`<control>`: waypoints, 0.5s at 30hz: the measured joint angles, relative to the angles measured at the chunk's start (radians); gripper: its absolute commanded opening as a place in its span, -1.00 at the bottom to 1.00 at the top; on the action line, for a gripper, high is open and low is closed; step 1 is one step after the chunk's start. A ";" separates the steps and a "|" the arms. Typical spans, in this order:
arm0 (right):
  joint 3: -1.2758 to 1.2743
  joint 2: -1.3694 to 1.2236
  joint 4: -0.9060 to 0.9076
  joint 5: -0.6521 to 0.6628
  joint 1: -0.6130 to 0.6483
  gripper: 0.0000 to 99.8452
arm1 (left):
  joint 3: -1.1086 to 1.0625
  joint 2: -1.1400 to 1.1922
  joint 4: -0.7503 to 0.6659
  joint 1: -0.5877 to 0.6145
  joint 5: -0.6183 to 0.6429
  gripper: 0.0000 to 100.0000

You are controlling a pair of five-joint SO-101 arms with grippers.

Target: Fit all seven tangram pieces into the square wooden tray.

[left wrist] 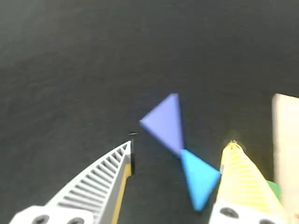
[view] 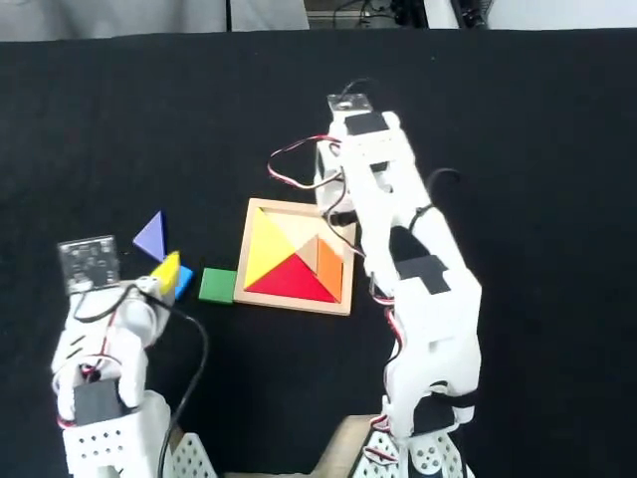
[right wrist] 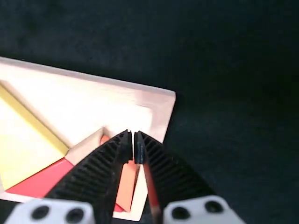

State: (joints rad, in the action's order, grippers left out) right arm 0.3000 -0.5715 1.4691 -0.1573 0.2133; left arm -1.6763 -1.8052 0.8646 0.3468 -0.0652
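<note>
While the right arm (view: pixel 418 279) hangs over the square wooden tray (view: pixel 294 303), its gripper (right wrist: pixel 132 136) is pinched closed, tips together with nothing between them, sitting right above the tray's corner by the orange piece (view: pixel 328 261). So far the tray has a big yellow triangle (view: pixel 264 254) on its left side, a big red triangle (view: pixel 297 279) along the near edge and the orange bit on the right. The strip of tray floor along the far edge is bare wood.

Over on the left, the other gripper (left wrist: pixel 180 145) is spread wide, one white finger (left wrist: pixel 110 172) and one yellow finger (left wrist: pixel 240 177). It's low over the black table cloth (view: pixel 518 119). A purple triangle (left wrist: pixel 163 121) and a blue triangle (left wrist: pixel 198 179) lie there tip to tip, and the spot where they meet sits pretty much between the fingertips. The blue one is just beside the yellow finger. A green piece (view: pixel 217 285) sits on the cloth right up against the tray's left rim.

As for writing, there's a small circuit board (view: pixel 90 264) on the left wrist, but any print on it is too small to make out.
</note>
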 measured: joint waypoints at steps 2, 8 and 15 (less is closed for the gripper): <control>0.000 0.003 0.000 0.000 -0.015 -0.98 | 0.015 -0.002 0.014 0.061 0.000 -0.39; 0.000 0.003 -0.049 0.000 -0.060 -0.98 | 0.110 -0.002 0.158 0.028 -0.064 -0.39; -0.074 0.003 -0.129 0.000 -0.072 -0.98 | 0.239 0.000 0.299 -0.041 -0.135 -0.39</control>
State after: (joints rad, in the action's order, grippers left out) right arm 0.2263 -0.5685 1.3403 -0.1573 0.1412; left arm -1.4369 -1.8052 1.1638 0.3053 -0.2002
